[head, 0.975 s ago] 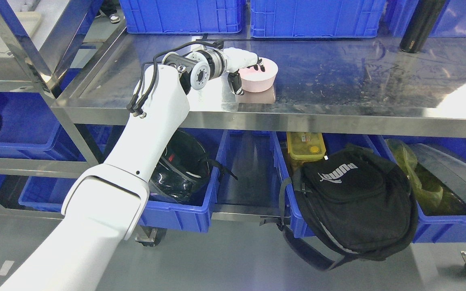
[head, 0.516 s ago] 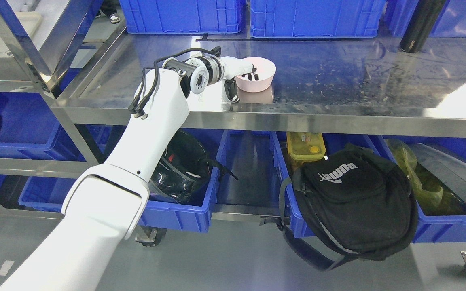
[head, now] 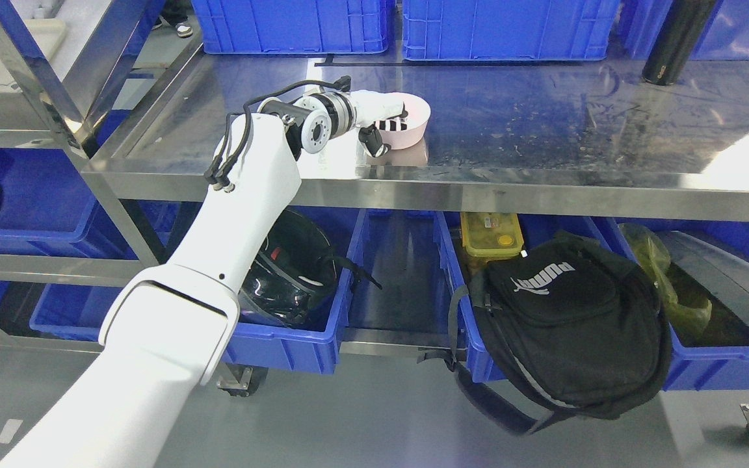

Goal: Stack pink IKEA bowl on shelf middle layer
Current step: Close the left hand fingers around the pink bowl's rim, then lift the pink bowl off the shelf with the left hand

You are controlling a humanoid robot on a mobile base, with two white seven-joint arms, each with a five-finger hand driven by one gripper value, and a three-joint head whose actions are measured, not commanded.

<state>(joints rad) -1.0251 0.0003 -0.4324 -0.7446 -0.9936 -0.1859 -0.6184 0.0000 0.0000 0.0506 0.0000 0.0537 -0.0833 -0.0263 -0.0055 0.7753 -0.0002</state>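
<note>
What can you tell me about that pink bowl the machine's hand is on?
The pink bowl is small and round, pale matte pink like plastic, with a plain rim and sloping wall. It is tilted, its opening turned toward the arm, so the inside shows. It sits near the front edge of the steel shelf, which mirrors it faintly. The left hand grips its rim: dark-tipped fingers reach inside and the thumb presses the outer wall. Whether its base touches the shelf is unclear. Nothing else touches it.

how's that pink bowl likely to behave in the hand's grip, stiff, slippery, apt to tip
The pink bowl looks like rigid moulded plastic, so probably stiff and light. The left hand pinches only its near rim, fingers inside, so it may tilt. On the glossy steel shelf it would likely slide easily.
</note>
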